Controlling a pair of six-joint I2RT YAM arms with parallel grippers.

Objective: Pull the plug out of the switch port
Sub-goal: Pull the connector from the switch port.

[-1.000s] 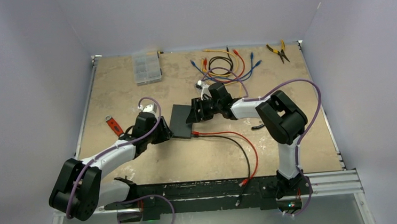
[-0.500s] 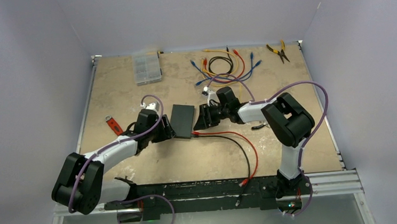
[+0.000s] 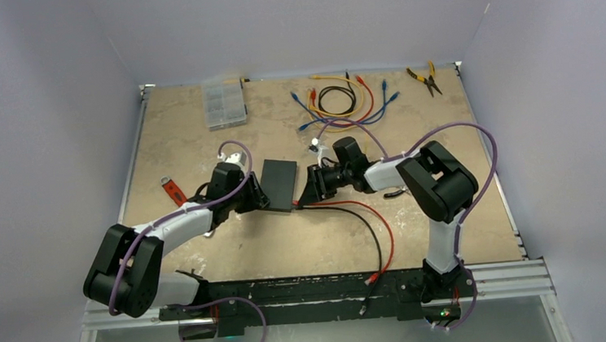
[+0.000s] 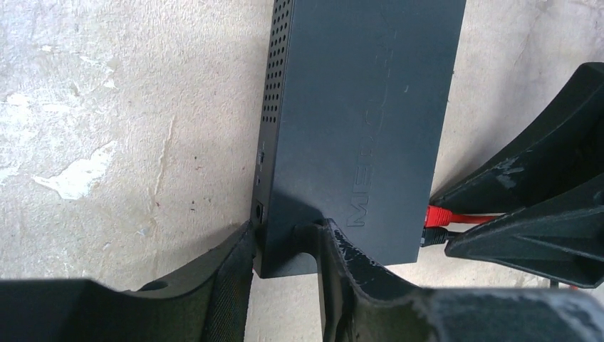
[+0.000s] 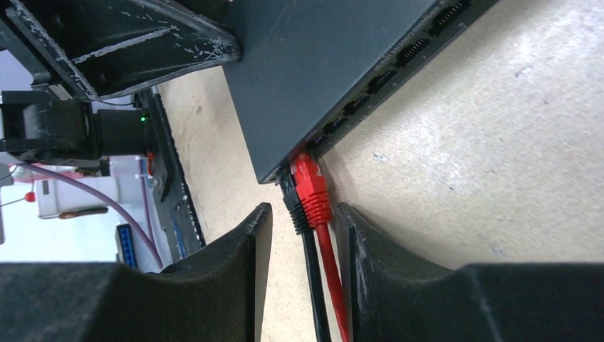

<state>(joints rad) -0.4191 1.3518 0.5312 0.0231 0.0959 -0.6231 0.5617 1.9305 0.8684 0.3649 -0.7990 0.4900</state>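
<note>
Top external view: the switch point(image 3: 279, 183) lies flat on the table point(image 3: 200, 146), near its middle and between the two arms. The left end effector point(image 3: 255, 199) is at the switch's near left corner. The right end effector point(image 3: 311, 188) is at its near right corner. A red cable point(image 3: 390, 238) and a black cable point(image 3: 379, 251) run from that right corner toward the near edge of the table.

Left wrist view: the left end effector is closing on the switch. The corner of the housing is in the gap between the two fingers, but they do not yet grip it.

Right wrist view: a red plug point(image 5: 311, 187) and a black plug point(image 5: 290, 194) sit side by side in the end sockets of the port row point(image 5: 384, 75). Both plugs are seated. The right end effector's jaws stand apart and straddle both plugs. A narrow strip of table shows between the black plug and the finger on its side. The other finger is just beside the red plug; contact cannot be confirmed.

At the far edge of the table lie a clear compartment box point(image 3: 223, 104), a bundle of coloured cables point(image 3: 343, 98) and pliers point(image 3: 425, 78). A red-handled tool point(image 3: 174, 190) lies on the table just beside the left arm.
</note>
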